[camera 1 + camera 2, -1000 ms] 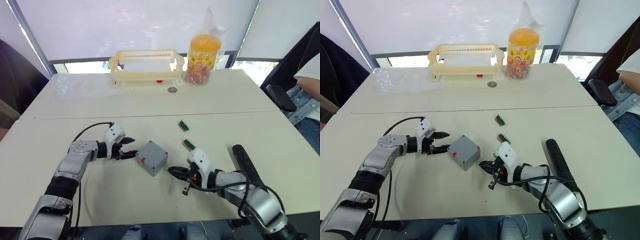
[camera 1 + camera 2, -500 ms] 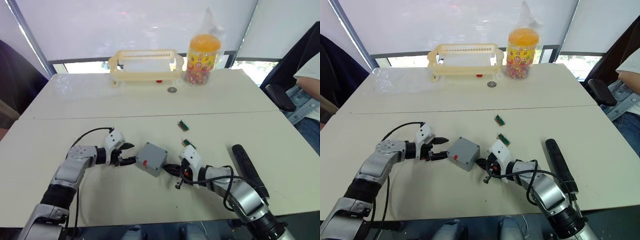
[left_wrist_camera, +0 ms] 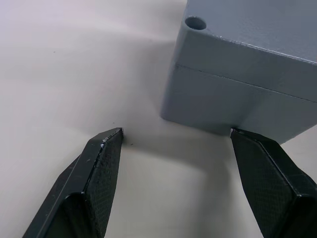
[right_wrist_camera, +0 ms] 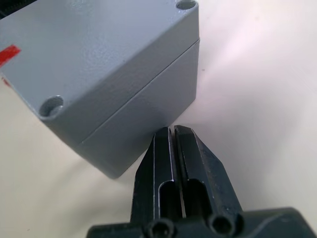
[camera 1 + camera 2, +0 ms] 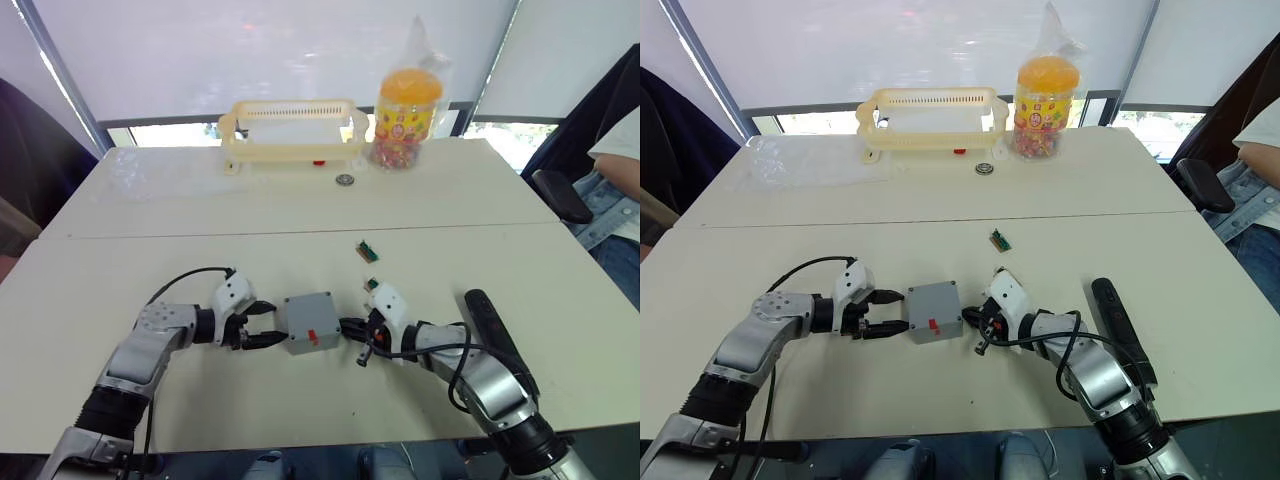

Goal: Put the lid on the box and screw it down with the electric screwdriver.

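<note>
The grey box stands mid-table with a red mark on its front. The lid, with corner screw holes, lies on top of it, and a seam runs between the two. My left gripper is open at the box's left side. In the left wrist view, one fingertip is at the box's bottom corner, the other on bare table. My right gripper is shut, its tips against the box's right wall. The black electric screwdriver lies on the table to the right of my right arm.
A cream basket and a candy jar with an orange top stand at the far side, with a small round disc before them. A small green part lies behind the box. A person sits at the right edge.
Both grippers have closed in on the box from either side. The box has turned from a diamond pose to square-on, its red mark now facing front.
</note>
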### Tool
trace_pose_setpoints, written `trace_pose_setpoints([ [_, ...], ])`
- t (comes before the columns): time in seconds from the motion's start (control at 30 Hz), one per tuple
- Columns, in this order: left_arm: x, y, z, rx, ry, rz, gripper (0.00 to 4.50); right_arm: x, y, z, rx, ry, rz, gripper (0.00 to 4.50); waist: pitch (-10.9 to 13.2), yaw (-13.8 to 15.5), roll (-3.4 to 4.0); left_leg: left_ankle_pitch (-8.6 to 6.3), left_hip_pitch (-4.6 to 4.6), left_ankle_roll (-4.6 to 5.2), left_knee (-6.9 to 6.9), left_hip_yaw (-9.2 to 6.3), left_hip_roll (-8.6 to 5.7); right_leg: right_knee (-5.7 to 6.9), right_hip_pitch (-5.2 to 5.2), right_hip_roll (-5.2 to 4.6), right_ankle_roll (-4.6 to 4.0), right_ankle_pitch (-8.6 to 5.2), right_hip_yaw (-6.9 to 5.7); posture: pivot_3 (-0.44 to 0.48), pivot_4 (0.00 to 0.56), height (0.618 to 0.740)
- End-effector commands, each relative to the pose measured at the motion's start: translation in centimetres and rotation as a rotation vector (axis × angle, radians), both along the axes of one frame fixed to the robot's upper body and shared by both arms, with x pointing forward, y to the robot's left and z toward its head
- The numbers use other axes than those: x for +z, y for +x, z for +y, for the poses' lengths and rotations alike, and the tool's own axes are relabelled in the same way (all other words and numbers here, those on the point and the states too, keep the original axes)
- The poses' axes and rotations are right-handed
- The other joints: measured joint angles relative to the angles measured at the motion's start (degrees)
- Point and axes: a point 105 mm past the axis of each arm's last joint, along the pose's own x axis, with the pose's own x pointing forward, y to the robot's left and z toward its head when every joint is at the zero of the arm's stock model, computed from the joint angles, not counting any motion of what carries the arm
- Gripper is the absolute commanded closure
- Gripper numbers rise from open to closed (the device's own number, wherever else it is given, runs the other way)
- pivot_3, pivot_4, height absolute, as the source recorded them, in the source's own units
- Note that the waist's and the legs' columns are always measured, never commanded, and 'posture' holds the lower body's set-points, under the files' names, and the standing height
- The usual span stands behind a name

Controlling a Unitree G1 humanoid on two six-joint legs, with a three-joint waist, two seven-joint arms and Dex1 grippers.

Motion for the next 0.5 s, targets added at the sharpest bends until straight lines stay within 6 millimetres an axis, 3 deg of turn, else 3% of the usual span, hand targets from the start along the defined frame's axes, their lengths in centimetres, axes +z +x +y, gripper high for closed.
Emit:
trace_pose_setpoints([
  [0.03, 0.4, -0.1, -0.9, -0.020, -0.022, -0.015, 0.98, 1.2, -0.4, 1.3, 0.061, 0.039, -0.041, 4.43, 0.00, 0.01, 0.00, 0.00, 0.00, 0.00, 0.00, 0.00, 0.00, 0.00, 0.00, 0.00, 0.00, 0.00, 0.00, 0.000, 0.150, 0.740],
  [0.5, 0.3, 1.0, -0.2, 0.033, 0.001, -0.054, 0.98, 0.8, -1.0, 1.3, 0.058, 0.033, -0.023, 4.43, 0.00, 0.02, 0.00, 0.00, 0.01, 0.00, 0.00, 0.00, 0.00, 0.00, 0.01, 0.00, 0.00, 0.00, 0.00, 0.000, 0.150, 0.740],
])
